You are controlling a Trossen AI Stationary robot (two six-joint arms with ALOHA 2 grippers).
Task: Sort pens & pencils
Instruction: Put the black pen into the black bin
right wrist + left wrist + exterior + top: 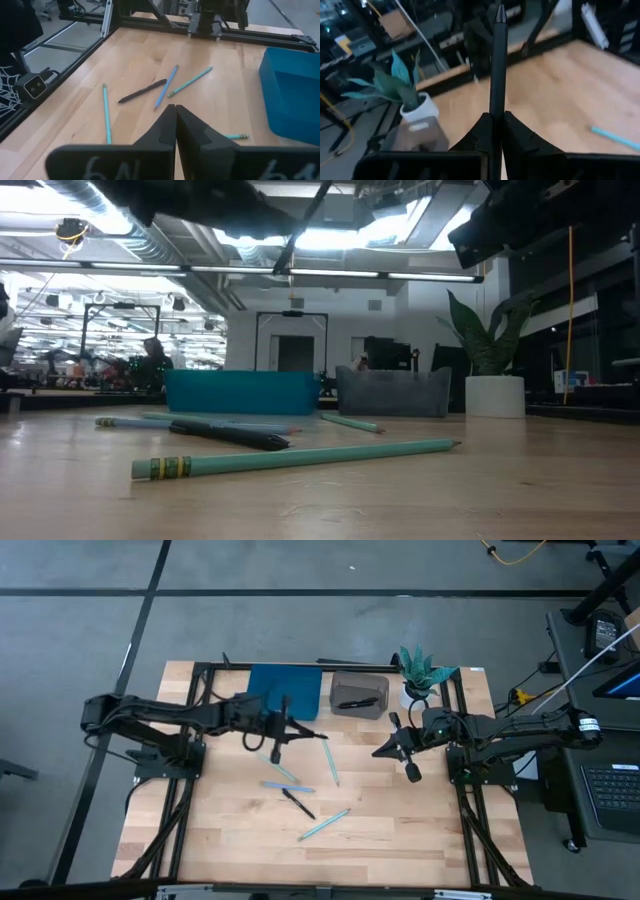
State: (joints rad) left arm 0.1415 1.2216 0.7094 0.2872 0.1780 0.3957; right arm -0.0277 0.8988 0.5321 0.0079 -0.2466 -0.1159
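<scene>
Nearest the low camera lies a long, thin light-blue wooden pencil [300, 457] with a green eraser band, flat on the pale wooden desk [420, 830] close to its front edge. My left tool [496, 120] is clamped on a slim black pen [498, 55], held upright above the desk near the blue rectangular tray [285, 690] and the grey bin [360, 692] at the back edge, which I judge are the sorting bins. My right tool [175, 112] hangs pressed shut and empty over the right side. Another black pen [298, 803] and the other light-blue pencils [288, 785] lie scattered mid-desk, apart.
</scene>
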